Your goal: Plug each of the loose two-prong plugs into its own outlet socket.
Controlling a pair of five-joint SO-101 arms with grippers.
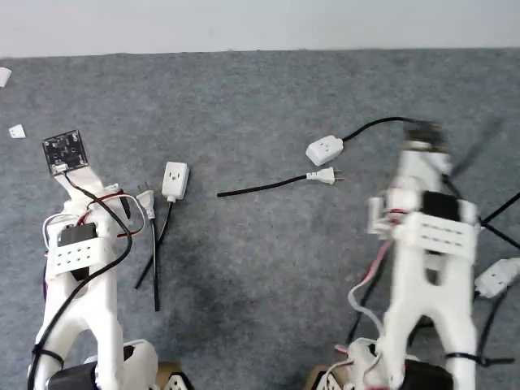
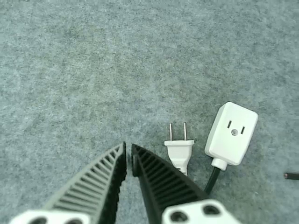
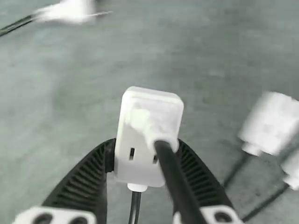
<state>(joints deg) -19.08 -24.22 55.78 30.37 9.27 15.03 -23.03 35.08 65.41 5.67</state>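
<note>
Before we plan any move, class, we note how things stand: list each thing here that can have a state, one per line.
left gripper: shut, empty.
right gripper: shut on the held outlet socket.
held outlet socket: gripped, a plug in one pair of slots.
left plug: unplugged, lying flat.
left outlet socket: empty, face up.
middle plug: unplugged, lying loose.
middle outlet socket: nothing plugged in.
</note>
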